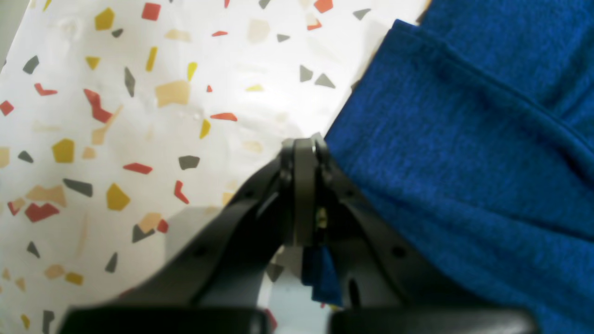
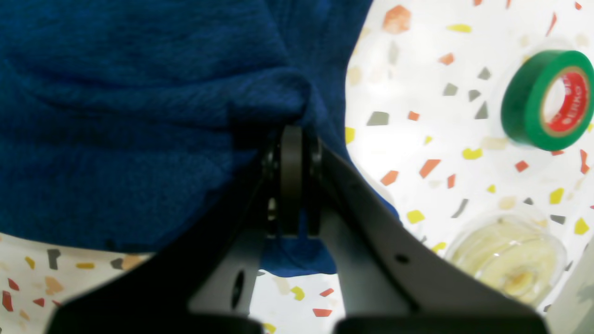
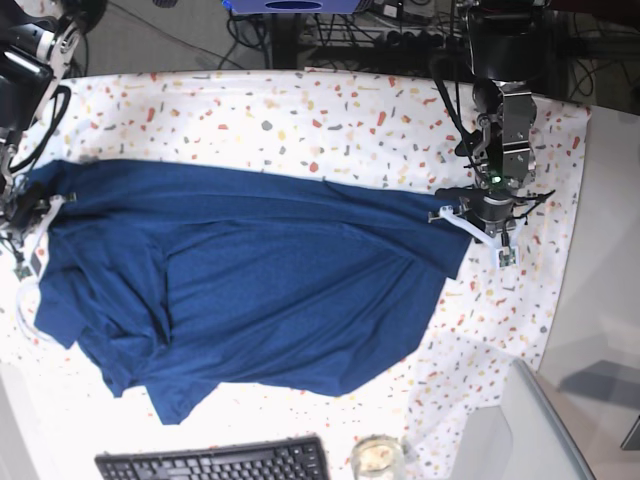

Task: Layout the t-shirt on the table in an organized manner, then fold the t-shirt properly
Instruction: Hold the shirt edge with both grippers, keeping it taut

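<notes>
In the right wrist view a green tape roll [image 2: 547,99] lay at the upper right on the worktop [image 2: 436,153]; its red core label carried white letters that seemed to read "ERKO". No other writing could be read. Below it, at the lower right, stood a clear round tub [image 2: 508,257] with pale contents.

At the bottom edge of the base view sat a black keyboard [image 3: 215,462], with the tub just right of it.

The t-shirt [image 3: 250,290] lay spread across the middle of the worktop, rumpled, its upper edge stretched in a line from the far left to the centre right, its lower hem folded and uneven.

The right pincer [image 2: 292,134] was at the far left of the base view, pressed shut on a bunched fold of the t-shirt, with blue cloth showing between its fingers. The left pincer [image 1: 304,146] was at the centre right of the base view, its arm coming down from the top of the frame. It too was clamped tight, at the t-shirt's edge, and a scrap of blue cloth hung between the fingers nearer the wrist.

Beyond the worktop, at the top, ran dark cables [image 3: 360,30].
</notes>
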You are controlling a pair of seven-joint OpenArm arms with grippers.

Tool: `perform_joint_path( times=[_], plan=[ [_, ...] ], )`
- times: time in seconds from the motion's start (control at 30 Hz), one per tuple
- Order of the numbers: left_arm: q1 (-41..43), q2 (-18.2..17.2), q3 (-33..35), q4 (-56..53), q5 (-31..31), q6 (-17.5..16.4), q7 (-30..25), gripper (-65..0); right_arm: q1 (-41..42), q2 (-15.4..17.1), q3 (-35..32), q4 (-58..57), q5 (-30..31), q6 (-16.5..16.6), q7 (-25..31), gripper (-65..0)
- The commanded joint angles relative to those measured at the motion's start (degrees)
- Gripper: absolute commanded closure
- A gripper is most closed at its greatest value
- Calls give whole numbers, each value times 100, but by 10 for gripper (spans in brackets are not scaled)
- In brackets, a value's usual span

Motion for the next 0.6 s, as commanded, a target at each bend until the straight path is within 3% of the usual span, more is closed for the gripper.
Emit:
perform_joint_path(
  times=[0.0,0.23,0.4,0.57],
  plan=[
    [-68,-64,-23,84,26,50,-32,0,176,99,14,118,33,3,85,-2],
    [-68,-64,-23,84,26,50,-32,0,334,99,-3,118,33,3,85,-2],
    [-68,-64,-23,84,26,50,-32,0,378,134,-487,82,33,3,94,-2],
    [-68,-64,-23,84,26,50,-32,0,404,108,-557,74,33,3,94,-2]
  ],
)
